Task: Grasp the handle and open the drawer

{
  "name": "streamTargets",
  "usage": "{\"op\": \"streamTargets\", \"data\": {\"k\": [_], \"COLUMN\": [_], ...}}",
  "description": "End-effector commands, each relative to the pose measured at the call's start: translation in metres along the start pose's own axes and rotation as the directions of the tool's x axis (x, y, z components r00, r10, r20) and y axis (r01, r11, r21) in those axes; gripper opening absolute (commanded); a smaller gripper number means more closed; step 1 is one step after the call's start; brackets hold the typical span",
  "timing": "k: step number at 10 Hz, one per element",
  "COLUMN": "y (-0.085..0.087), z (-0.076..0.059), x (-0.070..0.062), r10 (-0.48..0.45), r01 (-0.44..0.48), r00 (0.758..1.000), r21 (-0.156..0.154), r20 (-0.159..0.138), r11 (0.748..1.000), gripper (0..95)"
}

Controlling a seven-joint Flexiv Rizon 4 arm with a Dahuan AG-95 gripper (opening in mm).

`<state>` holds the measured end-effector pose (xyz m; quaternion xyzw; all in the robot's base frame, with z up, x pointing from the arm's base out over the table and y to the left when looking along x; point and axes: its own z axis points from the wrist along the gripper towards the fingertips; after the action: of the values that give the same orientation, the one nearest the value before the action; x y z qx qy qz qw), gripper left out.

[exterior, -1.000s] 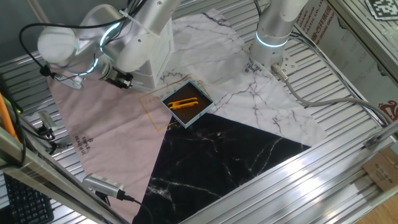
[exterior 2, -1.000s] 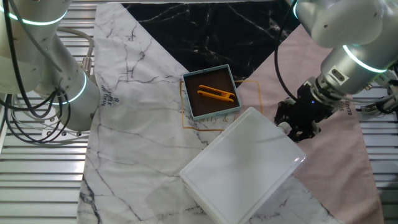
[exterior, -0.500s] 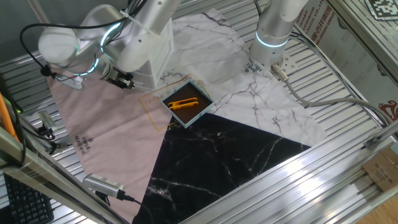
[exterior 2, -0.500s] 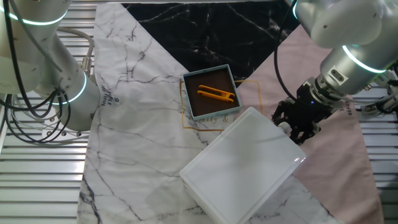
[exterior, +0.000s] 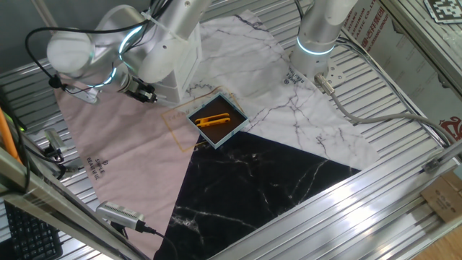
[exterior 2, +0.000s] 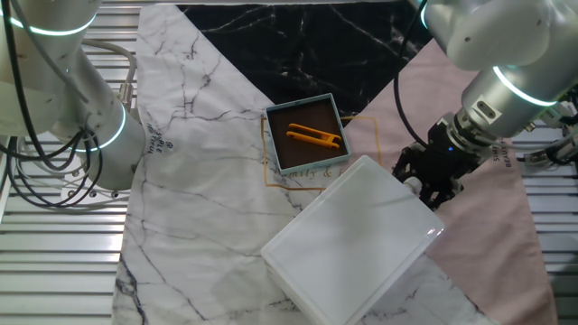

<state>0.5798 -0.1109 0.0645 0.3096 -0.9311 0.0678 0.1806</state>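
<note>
The worktop (exterior 2: 54,271) of metal slats carries pink, white-marble and black-marble cloths. The white cabinet (exterior 2: 348,239) sits near the front in the other fixed view, its drawer front facing right and hidden. The blue-edged tray (exterior 2: 307,133) with an orange tool (exterior 2: 314,137) lies beyond it. The claw (exterior 2: 432,185) (exterior: 144,94) presses against the cabinet's right edge; the handle shows between its fingers.

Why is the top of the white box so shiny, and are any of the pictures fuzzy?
In the other fixed view, the white box has a smooth lid that catches the room light, leaving a pale sheen. The gripper beside it looks sharp, not fuzzy. In one fixed view, the arm covers most of the box, and a blurred bar crosses the left corner, close to the camera.
</note>
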Motion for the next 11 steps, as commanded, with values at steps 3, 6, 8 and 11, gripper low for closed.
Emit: {"op": "streamTargets", "data": {"k": [3, 6, 8, 11], "y": [0.0007, 0.0006, 0.0007, 0.0007], "z": [0.0008, 0.0010, 0.0011, 0.0013], "x": [0.0017, 0.0020, 0.0024, 0.0033], "r10": [0.000, 0.002, 0.005, 0.006], "r01": [0.000, -0.002, -0.005, -0.006], "r00": [1.000, 1.000, 0.999, 0.999], "r21": [0.001, -0.001, -0.002, 0.000], "r20": [0.000, -0.023, -0.036, -0.038], "r11": [1.000, 1.000, 1.000, 1.000], "gripper": [38.0, 38.0, 38.0, 38.0]}}
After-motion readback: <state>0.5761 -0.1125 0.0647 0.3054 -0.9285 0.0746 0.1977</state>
